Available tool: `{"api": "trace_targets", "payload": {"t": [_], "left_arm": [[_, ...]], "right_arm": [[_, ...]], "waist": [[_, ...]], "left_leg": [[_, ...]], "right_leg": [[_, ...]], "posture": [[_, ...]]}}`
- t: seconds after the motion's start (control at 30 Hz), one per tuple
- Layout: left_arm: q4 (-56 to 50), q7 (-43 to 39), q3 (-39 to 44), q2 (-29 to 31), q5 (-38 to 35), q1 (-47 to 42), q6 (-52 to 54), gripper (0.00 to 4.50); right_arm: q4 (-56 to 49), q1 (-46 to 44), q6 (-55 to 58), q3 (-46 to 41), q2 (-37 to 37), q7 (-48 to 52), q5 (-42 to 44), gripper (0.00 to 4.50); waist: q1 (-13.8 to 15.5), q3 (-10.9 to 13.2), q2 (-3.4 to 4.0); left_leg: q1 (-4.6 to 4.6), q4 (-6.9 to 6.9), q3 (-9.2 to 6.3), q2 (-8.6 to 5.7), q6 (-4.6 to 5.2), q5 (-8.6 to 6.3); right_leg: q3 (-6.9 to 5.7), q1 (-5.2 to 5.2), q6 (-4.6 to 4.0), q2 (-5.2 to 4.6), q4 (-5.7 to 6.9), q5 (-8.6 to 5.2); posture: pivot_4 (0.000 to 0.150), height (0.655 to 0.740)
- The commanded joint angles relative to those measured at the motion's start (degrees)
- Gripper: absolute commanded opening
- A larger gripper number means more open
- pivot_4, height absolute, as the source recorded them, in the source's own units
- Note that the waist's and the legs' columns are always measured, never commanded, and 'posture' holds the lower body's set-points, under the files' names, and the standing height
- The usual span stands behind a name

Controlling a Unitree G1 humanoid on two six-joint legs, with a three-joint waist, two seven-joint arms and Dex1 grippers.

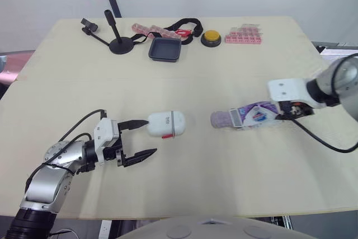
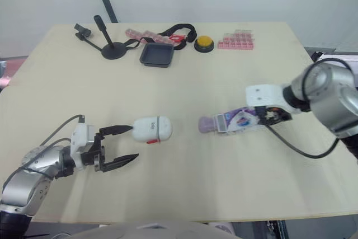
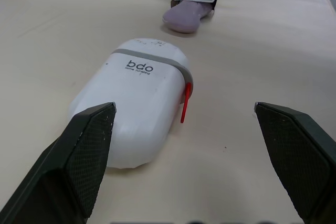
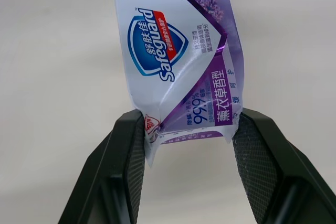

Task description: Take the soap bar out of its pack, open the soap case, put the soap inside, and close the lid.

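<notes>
Glossy film pack [image 4: 178, 77], smooth plastic soap case [image 3: 136, 103], matt table [image 1: 224, 65].

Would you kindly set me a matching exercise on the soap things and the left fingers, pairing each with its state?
1 soap case
2 soap bar
3 soap pack
4 left fingers

A open
B white, lid shut
C held by the right fingers
D lilac, poking out of its pack

Pairs: 1-B, 2-D, 3-C, 4-A.

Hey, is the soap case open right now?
No, the white soap case lies with its two halves closed together, no gap showing.
</notes>
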Motion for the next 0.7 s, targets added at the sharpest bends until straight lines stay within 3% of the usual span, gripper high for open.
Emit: {"api": "trace_targets", "payload": {"t": [0.03, 0.23, 0.37, 0.53, 0.7], "left_arm": [[-0.2, -0.74, 1.0, 0.9, -0.65, -1.03, -0.57, 4.5], [1.19, -1.53, 1.24, 1.19, -0.56, -2.63, -0.66, 4.5], [1.27, -1.4, 1.23, 1.12, -0.58, -3.08, -0.43, 4.5], [1.24, -1.22, 1.13, 1.05, -0.6, -3.12, -0.29, 4.5], [1.79, -1.36, 0.81, 0.96, -0.51, -4.03, -0.2, 4.5]], "right_arm": [[6.77, 3.46, -6.08, -8.8, -1.6, -2.09, 3.31, 2.38], [17.74, 13.58, -11.5, -26.96, 5.72, -14.91, 9.64, 2.38], [15.28, 22.68, -9.18, -37.38, 14.23, -25.73, 12.89, 2.38], [9.3, 26.36, 2.74, -43.03, 21.95, -37.81, 15.87, 2.38], [7.16, 24.17, 14.24, -46.7, 28.47, -51.84, 16.63, 2.38]], "waist": [[-0.1, 0.0, 0.0], [0.18, -0.01, 0.02], [1.34, -0.07, 0.08], [1.87, -0.25, 0.4], [2.11, -0.28, 0.4]], "left_leg": [[0.0, 0.02, 0.01, 0.01, 0.0, 0.0], [-0.11, 0.21, 0.01, 0.1, 0.0, -0.01], [-0.25, 0.41, 0.02, 0.34, -0.05, -0.04], [-0.28, 0.46, 0.06, 0.42, -0.07, -0.05], [-0.06, 0.44, 0.06, 0.46, -0.1, -0.05]], "right_leg": [[0.01, 0.0, 0.0, 0.01, 0.0, 0.0], [0.07, 0.03, -0.02, 0.17, 0.0, 0.01], [0.05, 0.01, -0.04, 0.36, -0.01, 0.02], [0.04, -0.05, -0.06, 0.42, 0.02, 0.04], [-0.01, -0.05, -0.08, 0.4, 0.06, 0.05]], "posture": [[0.15, 0.74], [0.15, 0.74], [0.15, 0.74], [0.15, 0.74], [0.15, 0.74]]}}
